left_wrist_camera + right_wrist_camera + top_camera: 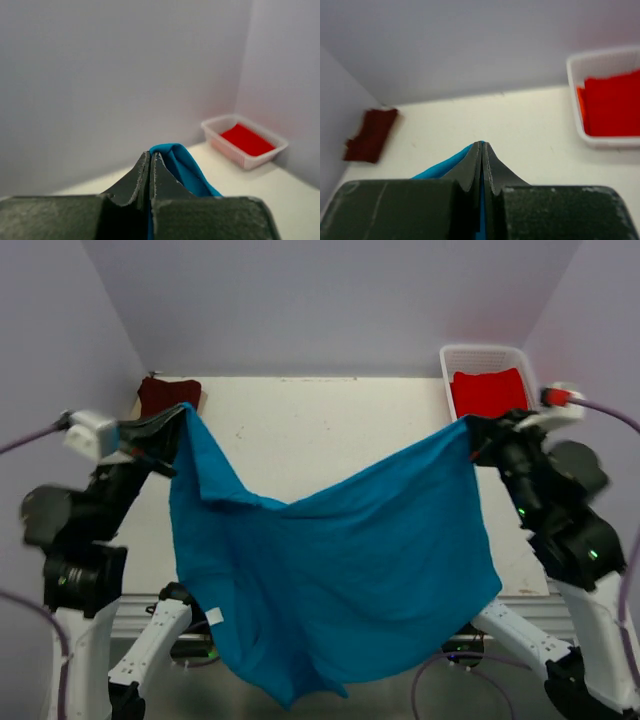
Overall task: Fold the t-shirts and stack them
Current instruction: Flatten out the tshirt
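Observation:
The teal-blue t-shirt [330,570] hangs spread in the air between both arms, sagging in the middle, its lower part past the table's near edge. My left gripper [178,420] is shut on its left corner; the cloth [185,167] shows beside the closed fingers [151,159]. My right gripper [472,430] is shut on its right corner; blue cloth [442,165] shows at the closed tips [482,146]. The dark maroon t-shirt [168,395] lies folded at the table's far left corner, also in the right wrist view [370,135]. The bright red t-shirt [488,392] lies in the basket.
A white mesh basket [447,365] stands at the far right corner, also in the left wrist view [245,159] and right wrist view [574,107]. The white table [330,430] is walled by pale panels at the back and both sides.

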`<state>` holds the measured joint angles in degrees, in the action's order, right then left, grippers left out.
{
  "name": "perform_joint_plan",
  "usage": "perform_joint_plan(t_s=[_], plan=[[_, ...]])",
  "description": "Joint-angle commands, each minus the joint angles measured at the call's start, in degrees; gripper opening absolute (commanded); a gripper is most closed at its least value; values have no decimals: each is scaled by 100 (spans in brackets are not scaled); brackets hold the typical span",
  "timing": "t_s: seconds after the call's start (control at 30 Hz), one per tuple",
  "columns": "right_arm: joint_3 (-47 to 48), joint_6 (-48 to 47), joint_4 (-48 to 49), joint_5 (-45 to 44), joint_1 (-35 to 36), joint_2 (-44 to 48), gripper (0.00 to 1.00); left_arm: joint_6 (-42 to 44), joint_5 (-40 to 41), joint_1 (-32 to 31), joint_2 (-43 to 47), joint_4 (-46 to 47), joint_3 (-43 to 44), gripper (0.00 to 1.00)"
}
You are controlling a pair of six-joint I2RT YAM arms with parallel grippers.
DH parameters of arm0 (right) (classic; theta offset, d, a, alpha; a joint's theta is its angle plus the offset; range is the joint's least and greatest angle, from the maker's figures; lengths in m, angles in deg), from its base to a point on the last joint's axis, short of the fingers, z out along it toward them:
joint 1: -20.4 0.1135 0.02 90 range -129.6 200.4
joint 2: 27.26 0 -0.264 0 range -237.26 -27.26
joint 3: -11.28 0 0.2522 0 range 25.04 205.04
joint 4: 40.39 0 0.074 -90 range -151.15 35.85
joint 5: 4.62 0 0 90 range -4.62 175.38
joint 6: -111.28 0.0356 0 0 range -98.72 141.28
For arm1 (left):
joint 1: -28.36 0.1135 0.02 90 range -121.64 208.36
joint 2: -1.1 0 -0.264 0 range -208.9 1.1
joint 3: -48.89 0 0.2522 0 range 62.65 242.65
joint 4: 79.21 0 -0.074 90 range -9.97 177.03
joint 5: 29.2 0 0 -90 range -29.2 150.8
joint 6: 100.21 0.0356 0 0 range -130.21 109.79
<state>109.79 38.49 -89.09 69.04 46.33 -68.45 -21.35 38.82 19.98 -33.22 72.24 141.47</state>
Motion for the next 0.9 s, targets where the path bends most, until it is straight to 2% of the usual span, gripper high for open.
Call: perform_joint_plan(t_s=[0.0,0.03,0.13,0.27,0.4,0.5,0.67,0.87], plan=[[-721,431,-857,-1028,-9,-889,0,199,1396,12,-732,-456,-1113,0],[-1115,484,-813,-1108,-9,-1021,0,182,1563,12,-1021,-394,-1568,0],[-1827,652,-427,-1380,-9,-1619,0,121,2082,12,-1663,-25,-2106,0],[-2103,792,-49,-1837,-175,-2752,0,208,3004,12,-2902,212,-1994,0],[-1893,994,320,-1969,-580,-4252,0,226,3393,56,-4464,196,-1547,0],[-1550,1082,426,-2066,-826,-5018,0,252,3647,82,-5046,397,-1274,0],[-1286,1056,978,-2066,-1090,-5478,0,375,3858,109,-5742,564,-799,0],[-873,1074,1182,-2023,-1450,-5821,0,419,3683,126,-6420,818,-342,0]])
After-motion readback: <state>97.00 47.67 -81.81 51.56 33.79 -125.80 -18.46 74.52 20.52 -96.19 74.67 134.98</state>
